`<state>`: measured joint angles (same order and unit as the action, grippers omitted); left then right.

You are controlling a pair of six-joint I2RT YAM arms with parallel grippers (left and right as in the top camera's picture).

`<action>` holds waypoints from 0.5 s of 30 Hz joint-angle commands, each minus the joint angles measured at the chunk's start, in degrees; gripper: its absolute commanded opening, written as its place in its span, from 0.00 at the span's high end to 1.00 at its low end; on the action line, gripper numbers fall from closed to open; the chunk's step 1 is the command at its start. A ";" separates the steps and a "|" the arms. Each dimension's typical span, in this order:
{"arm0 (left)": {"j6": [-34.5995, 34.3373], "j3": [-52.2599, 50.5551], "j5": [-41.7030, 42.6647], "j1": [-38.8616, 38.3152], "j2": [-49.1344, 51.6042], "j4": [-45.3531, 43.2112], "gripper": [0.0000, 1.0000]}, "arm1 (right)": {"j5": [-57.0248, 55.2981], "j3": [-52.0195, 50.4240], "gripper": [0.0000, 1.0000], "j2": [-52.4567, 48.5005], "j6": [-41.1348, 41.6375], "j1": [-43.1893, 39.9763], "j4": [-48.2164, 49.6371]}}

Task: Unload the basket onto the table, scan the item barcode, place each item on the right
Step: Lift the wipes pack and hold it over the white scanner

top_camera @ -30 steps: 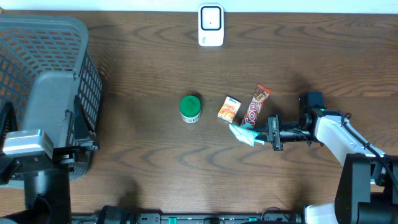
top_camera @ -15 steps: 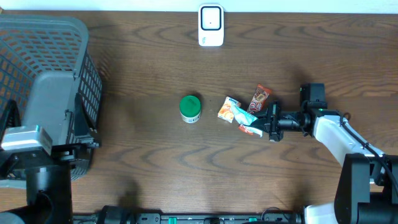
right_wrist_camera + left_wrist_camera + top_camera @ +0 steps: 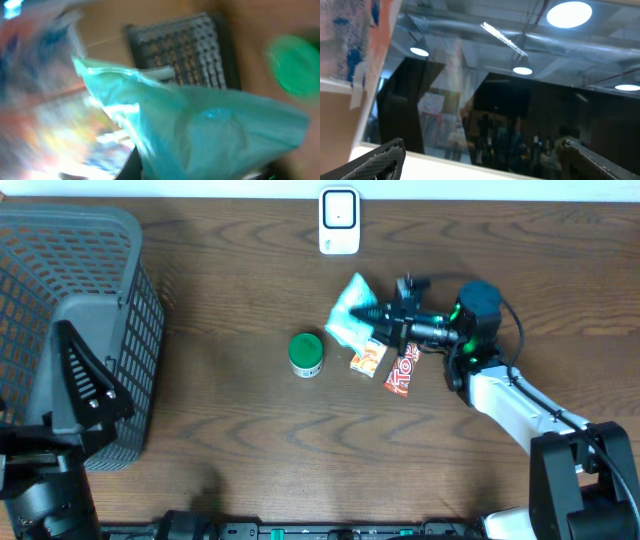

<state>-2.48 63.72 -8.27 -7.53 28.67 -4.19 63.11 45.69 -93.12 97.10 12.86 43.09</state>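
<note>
Firmly, the right hand point(image 3: 378, 322) grips a crinkly pale-teal plastic packet point(image 3: 350, 318) — near the white box-shaped scanner point(image 3: 339, 221) — left hand point(image 3: 482, 157) spread wide

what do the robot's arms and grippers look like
The right arm has a smooth white shell between black joints, a green light near the wrist and a thin black cable looping over it. The right gripper is black. The left arm is black too, with finely textured black fingers.
</note>
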 commanded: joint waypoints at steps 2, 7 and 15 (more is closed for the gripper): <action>-2.56 0.22 12.98 0.22 0.87 6.54 0.02 | -5.95 0.37 0.99 0.24 -22.99 1.53 3.48; 4.96 -7.34 32.41 0.22 1.14 9.73 0.02 | -17.51 0.37 0.98 0.24 -40.39 2.95 -5.68; 7.39 -26.40 33.11 0.24 1.14 3.58 0.02 | -51.74 0.39 0.98 0.28 -49.03 7.93 -10.93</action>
<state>3.09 41.50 22.65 -7.53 30.20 1.72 31.88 45.95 -92.95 51.96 18.81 32.93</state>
